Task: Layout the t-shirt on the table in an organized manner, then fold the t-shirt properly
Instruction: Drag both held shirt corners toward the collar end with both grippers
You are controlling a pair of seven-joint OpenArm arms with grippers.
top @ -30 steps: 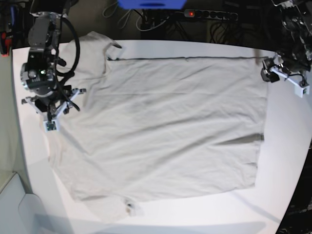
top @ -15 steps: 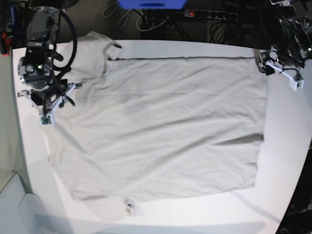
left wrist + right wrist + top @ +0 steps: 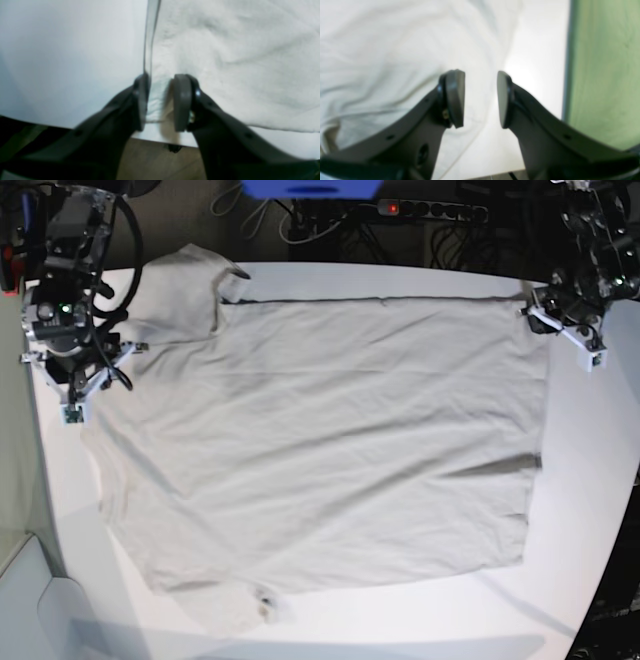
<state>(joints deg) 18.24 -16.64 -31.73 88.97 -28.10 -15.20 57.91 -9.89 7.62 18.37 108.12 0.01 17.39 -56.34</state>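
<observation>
Your left hand (image 3: pixel 160 102): fingers straddle the shirt (image 3: pixel 330 440) corner, gap showing, grip unclear | your right hand (image 3: pixel 480 98): released, shirt edge beneath, worktop (image 3: pixel 535 62) beside.

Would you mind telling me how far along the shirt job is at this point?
Mostly laid out: the t-shirt lies spread on the table, though a dark crease marks its lower part. In hand: the left pincer straddles a corner of the shirt's edge near the table's edge, while the right pincer hangs open over cloth. No fold made yet.
</observation>
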